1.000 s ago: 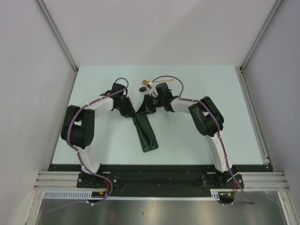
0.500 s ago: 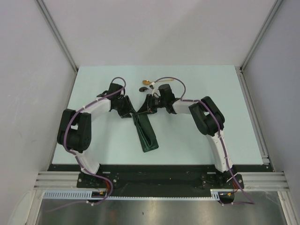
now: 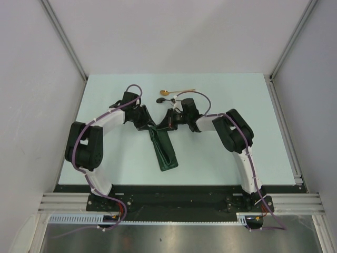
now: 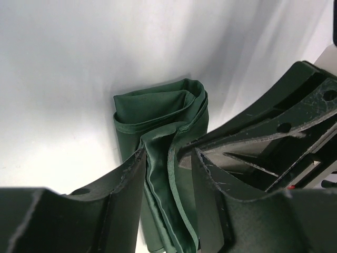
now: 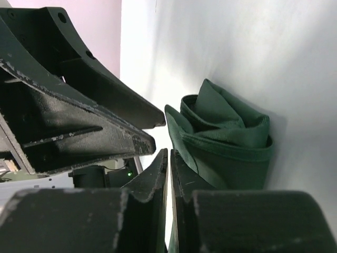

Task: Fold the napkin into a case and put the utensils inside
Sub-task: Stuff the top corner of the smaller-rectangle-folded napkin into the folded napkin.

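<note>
The left gripper (image 3: 150,125) and right gripper (image 3: 167,123) crowded the far end of the dark green folded cloth case (image 3: 164,153), leaving me no gap between them. A shiny gold spoon (image 3: 176,92) and glossy black spoon (image 3: 161,99) lay just beyond, toward the far edge. The pale table (image 3: 253,105) was open along its left and right sides.

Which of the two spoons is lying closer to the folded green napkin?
The black spoon; it lies slightly nearer the napkin than the gold spoon, which sits just beyond it.
</note>
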